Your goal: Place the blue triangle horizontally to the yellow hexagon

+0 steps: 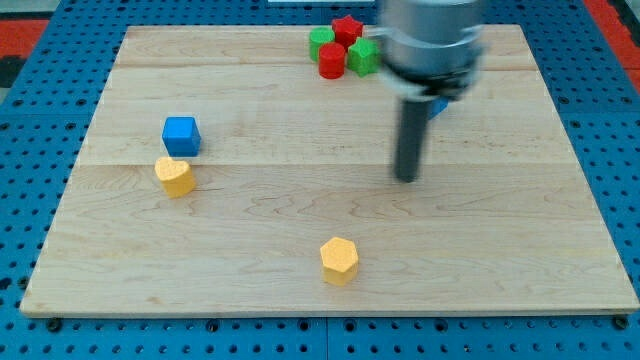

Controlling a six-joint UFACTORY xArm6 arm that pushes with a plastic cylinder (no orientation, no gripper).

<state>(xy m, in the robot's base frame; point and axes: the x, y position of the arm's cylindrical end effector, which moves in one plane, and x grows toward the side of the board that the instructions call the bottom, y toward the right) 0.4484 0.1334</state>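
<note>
Lab bench; blue pegboard; wooden board

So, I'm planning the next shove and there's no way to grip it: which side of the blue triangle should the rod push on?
Probably its side toward the view's top: the blue triangle, mostly hidden behind the arm, must slide down level with the yellow hexagon block. My tip sits below and left of it, so circle round first. Its faces cannot be made out.
</note>
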